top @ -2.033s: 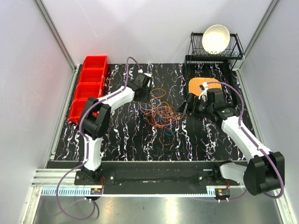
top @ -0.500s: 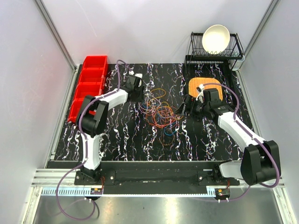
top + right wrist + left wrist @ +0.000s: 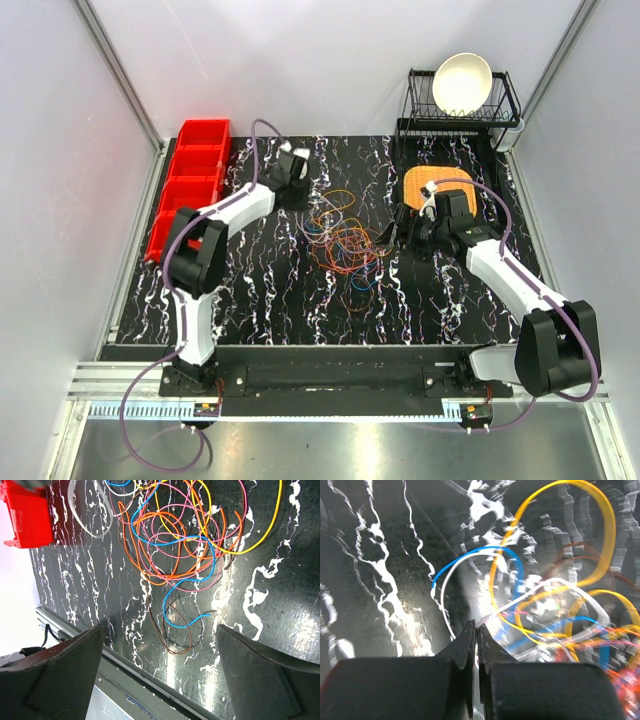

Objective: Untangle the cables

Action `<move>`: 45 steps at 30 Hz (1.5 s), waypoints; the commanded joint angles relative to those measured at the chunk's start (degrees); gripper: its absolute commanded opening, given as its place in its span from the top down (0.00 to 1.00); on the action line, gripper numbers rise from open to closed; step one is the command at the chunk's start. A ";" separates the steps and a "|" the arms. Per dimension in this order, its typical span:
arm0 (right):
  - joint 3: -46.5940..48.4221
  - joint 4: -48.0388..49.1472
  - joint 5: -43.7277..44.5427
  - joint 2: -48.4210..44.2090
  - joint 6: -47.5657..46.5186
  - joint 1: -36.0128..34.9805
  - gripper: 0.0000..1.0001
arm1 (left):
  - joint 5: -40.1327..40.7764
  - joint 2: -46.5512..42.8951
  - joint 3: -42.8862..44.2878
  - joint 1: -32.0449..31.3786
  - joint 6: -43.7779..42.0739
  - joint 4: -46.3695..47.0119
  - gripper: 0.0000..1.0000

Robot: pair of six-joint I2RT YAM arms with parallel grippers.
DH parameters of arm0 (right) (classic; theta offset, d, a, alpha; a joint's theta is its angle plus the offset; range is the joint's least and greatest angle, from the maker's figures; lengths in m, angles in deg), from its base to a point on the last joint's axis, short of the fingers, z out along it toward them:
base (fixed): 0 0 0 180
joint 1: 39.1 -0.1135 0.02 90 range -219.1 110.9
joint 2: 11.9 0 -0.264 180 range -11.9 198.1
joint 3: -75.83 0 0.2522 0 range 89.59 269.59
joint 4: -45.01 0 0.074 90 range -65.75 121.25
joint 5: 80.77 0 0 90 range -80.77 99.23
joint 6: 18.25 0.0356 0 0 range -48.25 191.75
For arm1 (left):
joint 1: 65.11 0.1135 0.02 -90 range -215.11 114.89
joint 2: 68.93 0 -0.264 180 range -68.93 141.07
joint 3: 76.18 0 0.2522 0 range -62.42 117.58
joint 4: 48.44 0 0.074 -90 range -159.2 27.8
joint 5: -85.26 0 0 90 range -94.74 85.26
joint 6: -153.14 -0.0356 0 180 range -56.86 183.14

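The cables lie in a loose tangle of orange, yellow, blue, pink and brown loops on the black marbled table. My left gripper is at the tangle's far left edge. In the left wrist view its jaws are pressed together, with a thin white cable running into their tips beside blue and yellow loops. At the tangle's right side my right gripper stands wide open. Seen from the right wrist, that gripper hangs above the cables, nothing between its fingers.
Red bins line the table's left edge, also visible in the right wrist view. An orange mat lies behind the right arm. A black dish rack with a white bowl stands at the back right.
My left gripper has closed its jaws at the tangle's left edge and its wrist has shifted slightly back and left. The right arm drew in a little earlier and now holds still.
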 commanded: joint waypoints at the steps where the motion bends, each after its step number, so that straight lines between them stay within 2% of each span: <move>1: 3.10 0.21 -1.09 -3.08 0.67 -0.50 0.02 | 3.94 -12.94 15.53 -1.77 -1.87 -8.61 1.00; 2: 3.63 0.12 -1.36 -3.61 0.93 -0.50 0.02 | 4.30 -14.87 21.21 -2.38 -1.88 -10.30 1.00; 5: 5.04 0.21 -2.24 -6.50 2.08 -0.50 0.03 | 5.35 -17.87 31.16 -3.00 -2.05 -16.72 1.00; 7: 5.39 0.12 -2.41 -7.74 2.34 -0.50 0.02 | 7.36 -21.36 33.13 -3.18 -2.66 -18.84 1.00; 10: 4.87 -0.23 -2.50 -9.67 2.17 -0.50 0.02 | 13.93 -27.07 30.16 -3.00 -3.98 -18.59 1.00; 14: 2.06 -0.14 -1.45 -12.31 3.04 -0.50 0.02 | 17.56 -33.33 19.44 -2.13 -5.57 -14.20 1.00; 16: 0.22 0.29 -0.31 -13.01 4.45 -0.42 0.02 | 14.60 -35.96 13.92 0.41 -4.34 -11.65 1.00; 18: -0.49 0.21 -0.30 -13.98 6.28 -0.50 0.02 | 8.30 -36.68 12.05 3.40 -1.62 -11.98 1.00; 20: -0.85 -0.31 -0.13 -15.38 7.61 -0.50 0.02 | 5.89 -36.68 10.99 8.41 0.84 -13.04 1.00; 23: 0.99 -2.33 0.57 -16.88 10.33 -0.50 0.01 | 7.72 -36.60 10.11 11.32 1.65 -14.36 1.00; 24: 1.78 -3.04 0.49 -16.97 11.12 -0.50 0.02 | 10.95 -36.59 10.11 11.32 1.12 -14.71 1.00; 27: 5.03 -5.06 1.09 -16.71 10.61 -0.50 0.01 | 16.84 -34.93 12.03 12.02 -0.64 -15.59 1.00; 33: 8.64 -6.03 1.45 -12.41 8.85 -0.50 0.01 | 21.60 -24.41 22.84 14.40 -1.87 -16.30 1.00; 40: 12.68 -6.38 -2.67 -3.54 8.23 -0.50 0.01 | 25.57 -10.77 41.71 16.15 -4.95 -14.90 1.00; 45: 12.60 -6.73 -4.09 -2.30 7.53 -0.50 0.01 | 27.24 -1.02 53.07 17.03 -7.41 -12.26 1.00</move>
